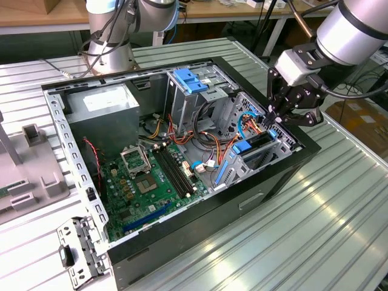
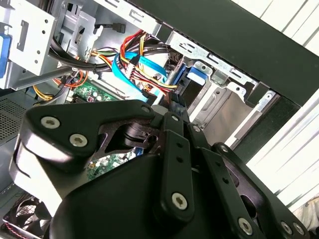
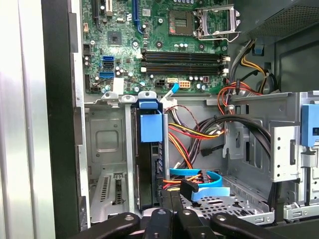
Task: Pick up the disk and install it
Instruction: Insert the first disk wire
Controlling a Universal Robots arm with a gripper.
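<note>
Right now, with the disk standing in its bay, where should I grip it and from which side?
Probably the exposed upper edge of the disk, beside its blue tab, coming straight down through the case's open side: it stands on edge between cage walls, so only that narrow edge looks free.

- A robotics lab or workshop.
- An open computer case (image 1: 182, 163) lies on a ribbed metal tabletop (image 1: 339, 218).
- A robot arm's base (image 1: 109, 48) is mounted at the tabletop's far edge.
- Wooden workbenches (image 1: 36, 18) with cables stand behind.
</note>
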